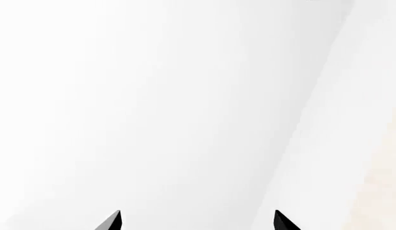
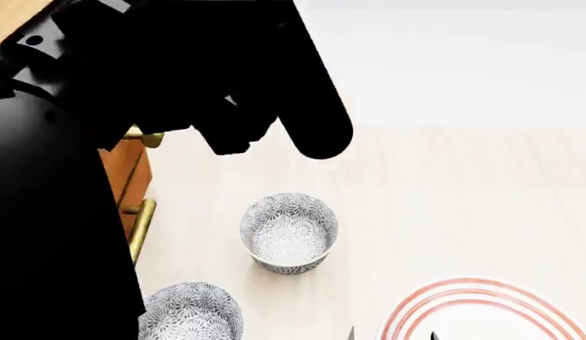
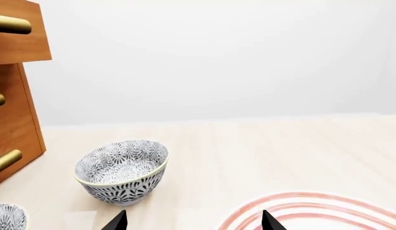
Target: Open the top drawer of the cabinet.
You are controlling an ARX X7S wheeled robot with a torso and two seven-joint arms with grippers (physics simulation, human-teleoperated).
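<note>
Right pincer [image 3: 192,221] open over pale wooden surface [image 3: 262,148] — blank white wall [image 3: 217,57] beyond.

My head camera looks steeply down over the pale floor [image 2: 444,184]; my own left arm [image 2: 132,85] fills its near left side, close to the lens. My right wrist camera sits low, facing level across that floor toward the white wall [image 3: 236,57]. Both views share the patterned bowl [image 2: 288,232], the red-ringed plate [image 2: 482,308] and the cabinet [image 3: 16,110] front. My left wrist camera faces blank white surface only.
</note>
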